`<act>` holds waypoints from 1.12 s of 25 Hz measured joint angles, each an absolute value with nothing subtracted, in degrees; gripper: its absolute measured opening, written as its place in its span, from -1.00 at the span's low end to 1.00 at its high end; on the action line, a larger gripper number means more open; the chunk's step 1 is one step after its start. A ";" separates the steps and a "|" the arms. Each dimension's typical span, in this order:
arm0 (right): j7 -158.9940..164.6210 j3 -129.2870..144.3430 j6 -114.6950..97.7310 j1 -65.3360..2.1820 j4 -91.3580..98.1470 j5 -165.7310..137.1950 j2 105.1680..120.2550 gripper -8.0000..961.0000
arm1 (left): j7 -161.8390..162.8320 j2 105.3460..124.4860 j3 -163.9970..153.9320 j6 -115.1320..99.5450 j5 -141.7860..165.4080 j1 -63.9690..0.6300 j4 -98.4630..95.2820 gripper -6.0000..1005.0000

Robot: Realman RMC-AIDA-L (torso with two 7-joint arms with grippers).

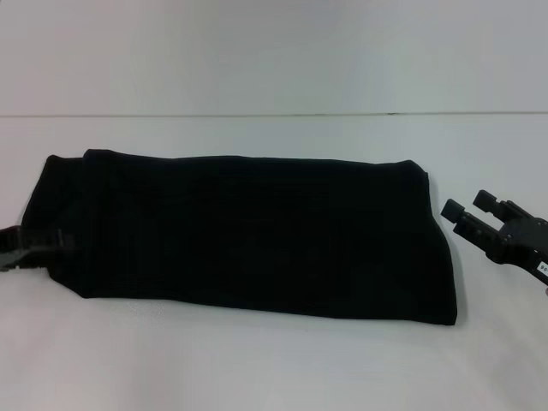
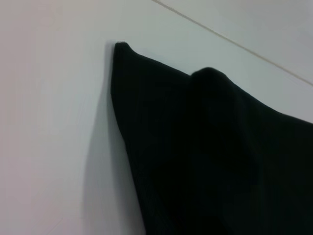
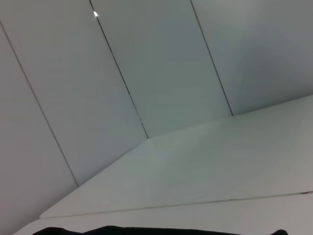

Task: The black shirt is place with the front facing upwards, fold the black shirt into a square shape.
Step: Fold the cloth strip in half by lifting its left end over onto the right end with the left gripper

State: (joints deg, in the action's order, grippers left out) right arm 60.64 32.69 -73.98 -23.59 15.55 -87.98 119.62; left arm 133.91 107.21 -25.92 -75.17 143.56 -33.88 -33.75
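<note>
Table (image 1: 257,77) carries the shirt (image 1: 248,235), spread mid-table as a long band running left-right, no print showing, so likely folded lengthwise already and set for a crosswise fold into a square. Left pincer (image 1: 24,248) sits at the shirt's left end, touching the cloth, probably to take that edge; whether it is closed on cloth cannot be told. Right pincer (image 1: 469,214) hovers just beside the right end, fingers apart, holding nothing.
</note>
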 joint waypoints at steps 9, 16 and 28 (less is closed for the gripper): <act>60.85 32.69 -74.21 -23.45 15.56 -87.97 119.62 0.62 | 132.90 107.79 -26.13 -74.23 143.50 -33.76 -33.80 0.77; 61.48 32.66 -74.95 -23.16 15.56 -87.98 119.62 0.62 | 129.78 109.04 -26.57 -71.86 143.79 -36.08 -32.17 0.66; 62.32 31.17 -76.57 -22.79 15.55 -87.91 119.62 0.62 | 127.52 109.02 -25.70 -70.00 142.67 -34.82 -33.07 -0.15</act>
State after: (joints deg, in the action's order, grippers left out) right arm 62.32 31.17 -76.57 -22.79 15.55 -87.91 119.62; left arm 127.52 109.02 -25.70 -70.00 142.67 -34.82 -33.07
